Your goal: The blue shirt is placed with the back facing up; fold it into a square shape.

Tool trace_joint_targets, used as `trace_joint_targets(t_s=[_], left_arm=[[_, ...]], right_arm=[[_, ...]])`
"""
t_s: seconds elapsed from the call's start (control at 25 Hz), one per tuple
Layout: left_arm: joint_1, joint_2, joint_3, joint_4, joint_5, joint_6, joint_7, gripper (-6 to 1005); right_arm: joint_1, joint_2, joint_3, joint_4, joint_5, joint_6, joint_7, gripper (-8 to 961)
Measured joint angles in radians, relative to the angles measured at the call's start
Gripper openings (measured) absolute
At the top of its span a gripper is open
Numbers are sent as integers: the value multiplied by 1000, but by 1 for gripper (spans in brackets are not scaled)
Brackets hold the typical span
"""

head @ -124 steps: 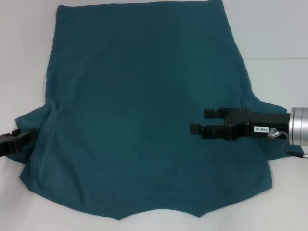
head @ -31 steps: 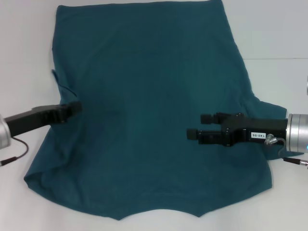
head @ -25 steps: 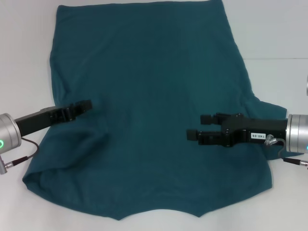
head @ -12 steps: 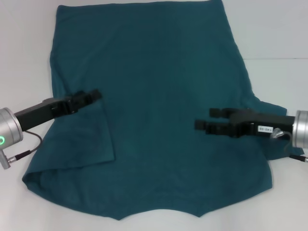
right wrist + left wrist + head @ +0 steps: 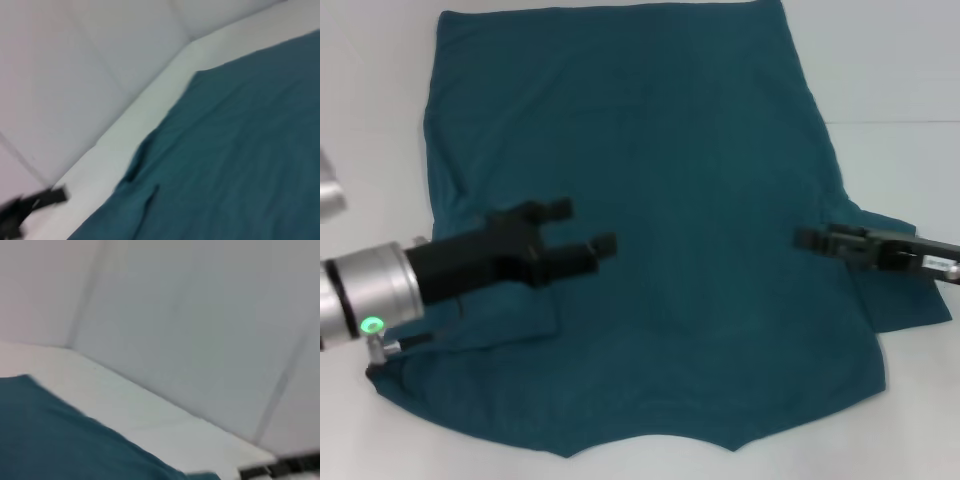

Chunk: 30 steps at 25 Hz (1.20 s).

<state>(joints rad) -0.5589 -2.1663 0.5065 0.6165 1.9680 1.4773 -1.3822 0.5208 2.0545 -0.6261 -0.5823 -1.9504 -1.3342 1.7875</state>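
The blue shirt [image 5: 660, 150] lies flat with its plain back up, covering most of the white table. Its left sleeve [image 5: 515, 322] is folded inward onto the body, while the right sleeve [image 5: 905, 300] still sticks out past the side. Hovering over the shirt's left-middle is my left gripper [image 5: 582, 227], open and holding nothing. My right gripper [image 5: 812, 238] is open and empty over the shirt's right edge, beside the right sleeve. The left wrist view shows shirt fabric [image 5: 60, 440]. In the right wrist view the shirt [image 5: 240, 150] covers the lower right, with the left gripper [image 5: 30, 205] far off.
The white table [image 5: 900, 100] shows bare on both sides of the shirt and along the near edge. Pale walls [image 5: 200, 315] stand behind the table in both wrist views.
My left gripper carried the left sleeve inward, let it go, and has moved further right over the shirt. The right gripper has pulled back to the right, towards the right sleeve.
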Motion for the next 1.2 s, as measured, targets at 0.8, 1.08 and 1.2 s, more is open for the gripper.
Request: trace_joint_targets(t_s=[0.8,1.08,1.2], left_arm=[[21,-3,201,2,61,-35,192,949],[21,-3,203,4,73,-33,192,949],[17,-1,203,5,78,-30,187,949]], right_arm=[[-41,-129,35,-17,-161,33,418,908],[-30,-102,29,-54,-161,119,414,908],[-19,-99,15,-47,-162,155,414,908]])
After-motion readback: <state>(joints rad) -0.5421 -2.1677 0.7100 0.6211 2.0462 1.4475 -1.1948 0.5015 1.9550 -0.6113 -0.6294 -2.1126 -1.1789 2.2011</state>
